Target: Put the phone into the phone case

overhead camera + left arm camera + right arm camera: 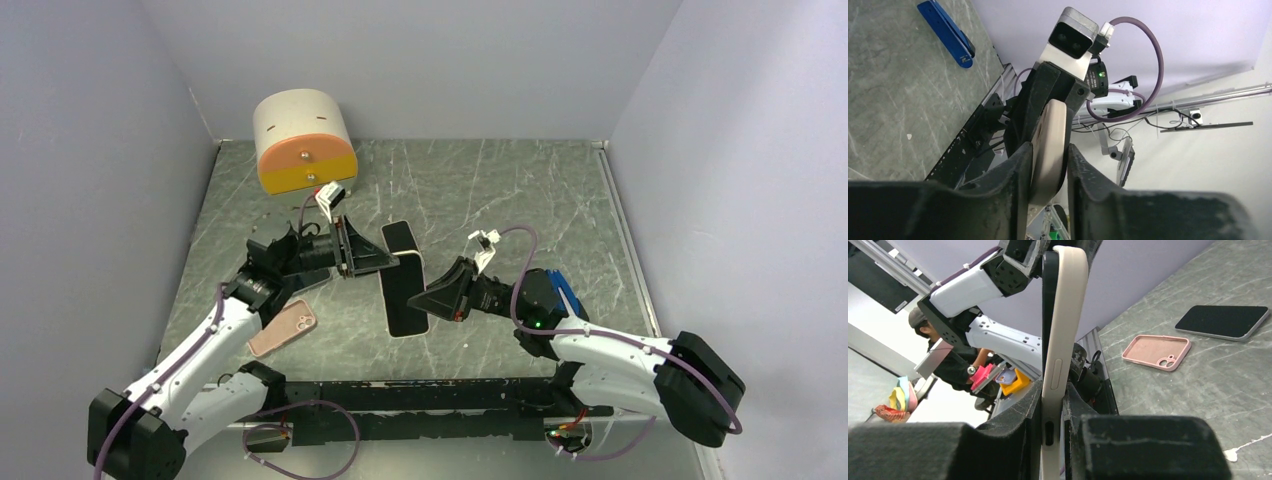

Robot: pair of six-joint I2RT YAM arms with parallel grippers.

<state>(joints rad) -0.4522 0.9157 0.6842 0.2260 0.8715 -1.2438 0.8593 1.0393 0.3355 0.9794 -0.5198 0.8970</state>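
Both claws are engaged on one item. My left claw [1048, 160] is closing on the far end of the cream phone case [1068, 315], and my right claw [1052, 405] is clenched on its near end, so the case is held off the table [520, 190] between them, roughly at the middle of the work area. The phone [1048, 300] lies against the open side of that case. Along the edge I can see, its black body shows beside the cream rim, and I cannot tell whether every corner is seated under the lip. A pink case [1155, 351] and a second phone [1223, 321] lie flat on the table, apart from each other and untouched. Risks, as I judge them: if one corner is unseated, releasing either claw could let the phone spring out and fall. With two grips on one rigid item, any mismatch between the arms would twist or bend it, or drag it through the pads. My right fingers sit close to the side button and the port cut-out, where the rim is thin and pressure could deform it instead of seating the phone.
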